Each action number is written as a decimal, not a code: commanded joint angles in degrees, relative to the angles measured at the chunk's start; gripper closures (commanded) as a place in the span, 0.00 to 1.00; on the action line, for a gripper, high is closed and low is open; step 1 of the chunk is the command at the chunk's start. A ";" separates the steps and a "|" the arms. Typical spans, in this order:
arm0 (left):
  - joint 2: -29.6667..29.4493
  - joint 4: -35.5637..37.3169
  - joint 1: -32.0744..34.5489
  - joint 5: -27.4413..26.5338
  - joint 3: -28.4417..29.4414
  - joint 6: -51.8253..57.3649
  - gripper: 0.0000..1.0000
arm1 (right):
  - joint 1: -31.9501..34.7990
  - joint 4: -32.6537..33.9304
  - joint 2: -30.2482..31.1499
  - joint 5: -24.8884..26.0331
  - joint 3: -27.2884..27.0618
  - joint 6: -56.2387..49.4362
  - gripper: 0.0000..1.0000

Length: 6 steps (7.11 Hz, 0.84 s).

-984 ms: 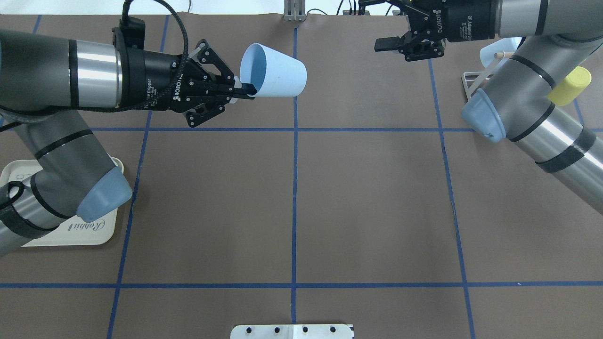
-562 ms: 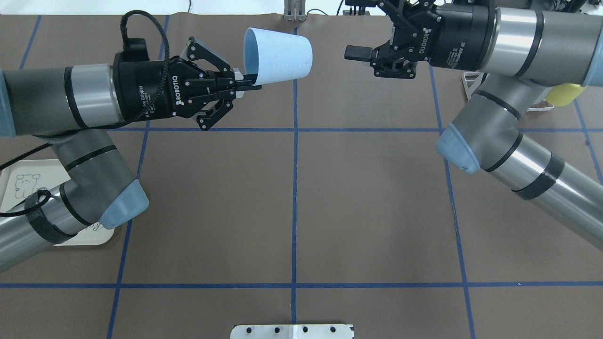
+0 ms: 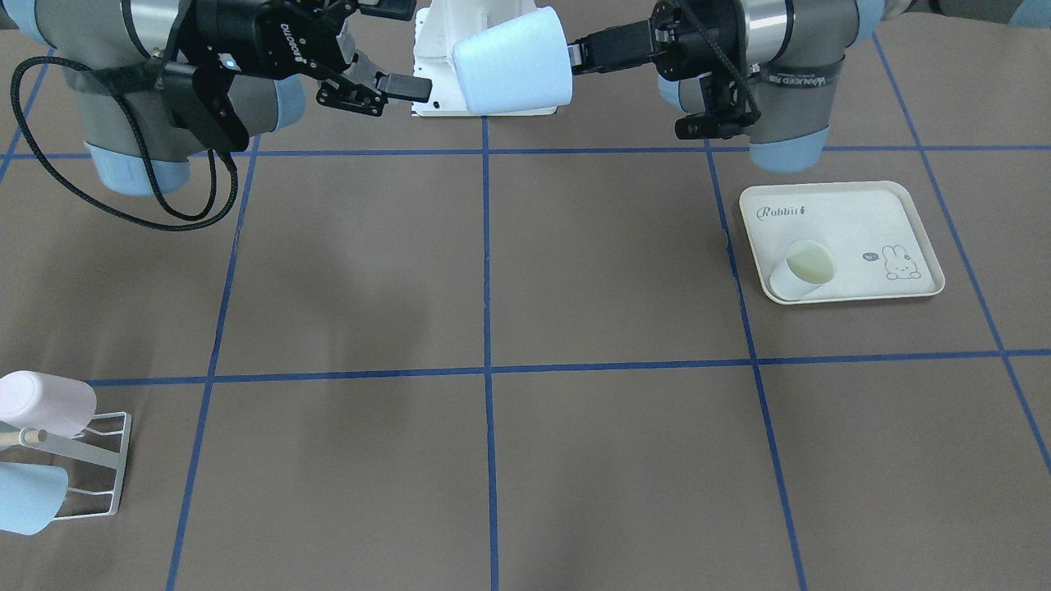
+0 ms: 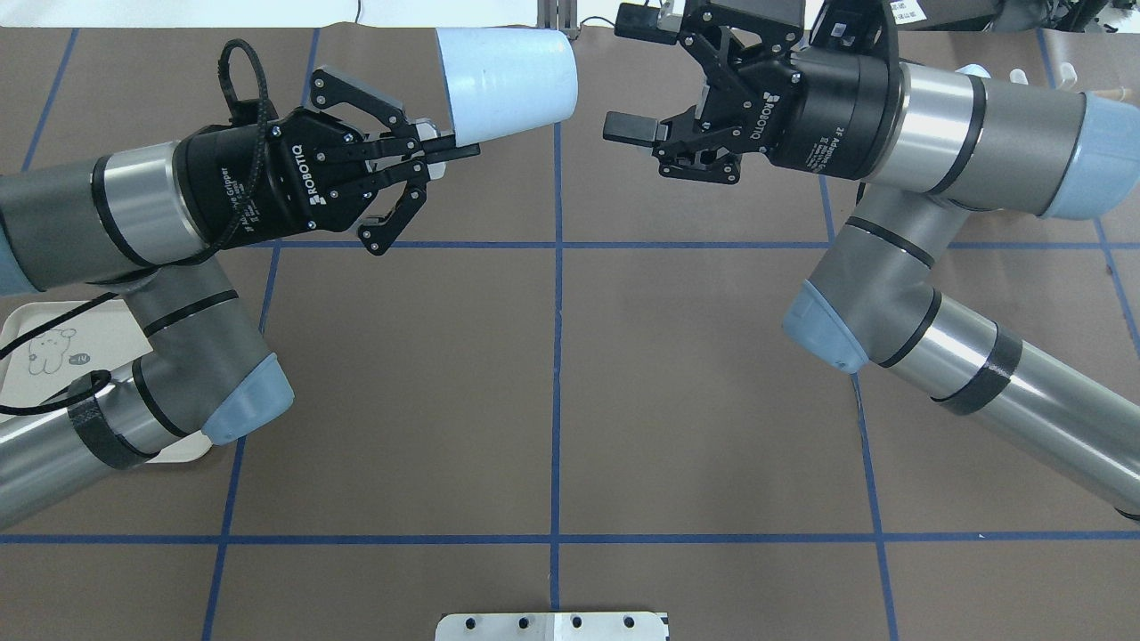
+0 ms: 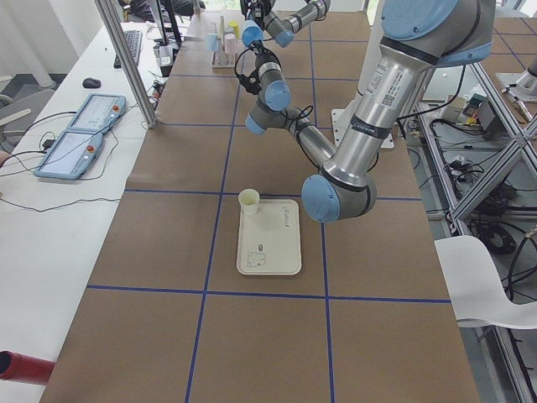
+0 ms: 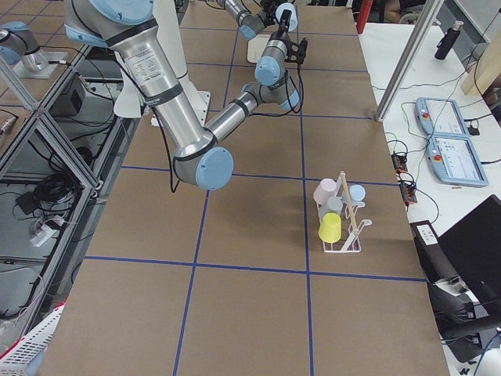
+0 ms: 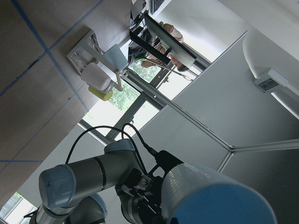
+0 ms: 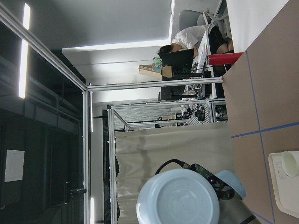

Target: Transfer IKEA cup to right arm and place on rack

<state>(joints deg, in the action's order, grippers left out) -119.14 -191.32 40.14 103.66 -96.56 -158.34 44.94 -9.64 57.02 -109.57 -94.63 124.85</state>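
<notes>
Grips cup (image 4: 508,85) by its rim in clamped left gripper (image 4: 459,150), aloft on its side over the far middle. Faces its base with right gripper (image 4: 632,73) spread wide, just apart. Well apart from rack (image 3: 90,464).

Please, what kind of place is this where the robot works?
Most likely a robotics lab, not a home: the table carries a blue tape grid, two teach pendants lie on a side bench, and an aluminium post stands beside them.

The front view's edge cuts off the rack (image 3: 120,465); overhead, the left arm (image 4: 191,303) half-covers the tray (image 4: 36,329).
</notes>
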 commanded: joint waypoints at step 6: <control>-0.48 -3.09 -2.34 -0.12 -0.65 -2.86 1.00 | -2.32 -0.03 -1.39 -0.21 -0.38 -2.07 0.04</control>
<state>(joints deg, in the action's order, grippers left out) -119.60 -194.45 37.87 103.53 -97.32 -161.20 42.76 -9.69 55.66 -109.83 -94.98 122.85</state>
